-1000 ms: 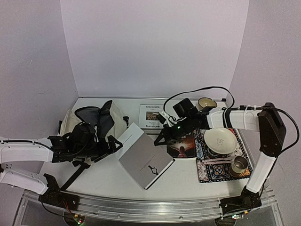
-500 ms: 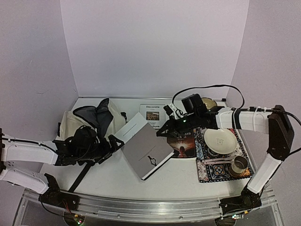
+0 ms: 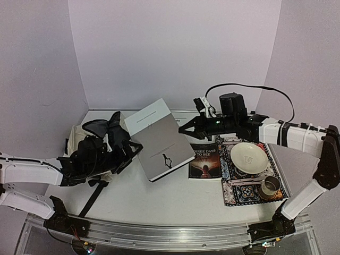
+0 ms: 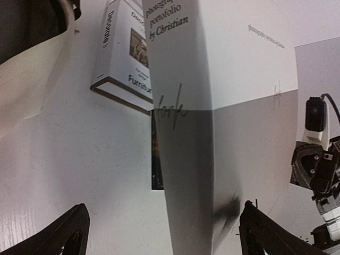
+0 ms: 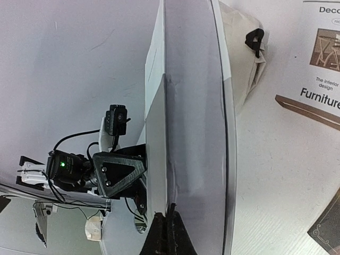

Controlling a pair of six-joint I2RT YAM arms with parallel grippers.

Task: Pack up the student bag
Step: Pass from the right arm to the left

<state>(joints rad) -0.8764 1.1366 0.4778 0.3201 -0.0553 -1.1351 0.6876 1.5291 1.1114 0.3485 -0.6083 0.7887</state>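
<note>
Student bag (image 3: 77, 139): broad overhead, corners elsewhere

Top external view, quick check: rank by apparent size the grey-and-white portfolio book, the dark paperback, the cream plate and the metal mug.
1. grey-and-white hardcover portfolio book, largest, though raised nearer the camera.
2-3. dark paperback book and round cream ceramic plate: look alike, not ranked.
4. small metal mug, smallest.

A large grey-and-white portfolio book (image 3: 159, 141) hangs tilted, pinched at one edge by the right gripper (image 3: 184, 129). Just on that gripper's near side lies a dark paperback (image 3: 204, 162) (title: "Three Days to See"). Farther to its right, a patterned mat (image 3: 234, 197) carries a cream plate (image 3: 248, 158) and a metal mug (image 3: 270, 186).
</note>
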